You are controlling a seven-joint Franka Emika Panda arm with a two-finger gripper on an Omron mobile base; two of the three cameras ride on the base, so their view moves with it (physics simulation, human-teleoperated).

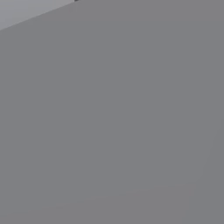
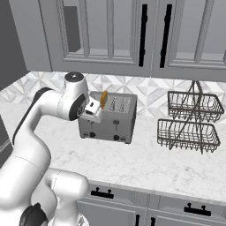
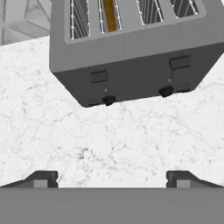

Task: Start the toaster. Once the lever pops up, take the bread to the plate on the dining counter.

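Note:
A grey four-slot toaster (image 2: 110, 119) stands on the marble wall counter (image 2: 145, 163). The bread (image 2: 103, 99) stands upright in a slot near its left end, its golden crust edge (image 3: 110, 15) showing in the hand view. Two levers, left (image 3: 99, 76) and right (image 3: 180, 62), and two dark knobs sit on the toaster's front (image 3: 140, 78). My gripper (image 3: 111, 180) hovers open in front of the toaster's left half, high above the counter, with nothing between its fingertips (image 3: 43, 179). In the right base view the hand (image 2: 92, 107) overlaps the toaster's upper left corner. The plate and the dining counter are out of view.
A two-tier wire basket rack (image 2: 190, 123) stands to the right of the toaster. Upper cabinets with black handles (image 2: 142, 35) hang above, and drawers (image 2: 102, 193) sit below the counter edge. A plain grey surface (image 1: 112, 122) takes up the left base view.

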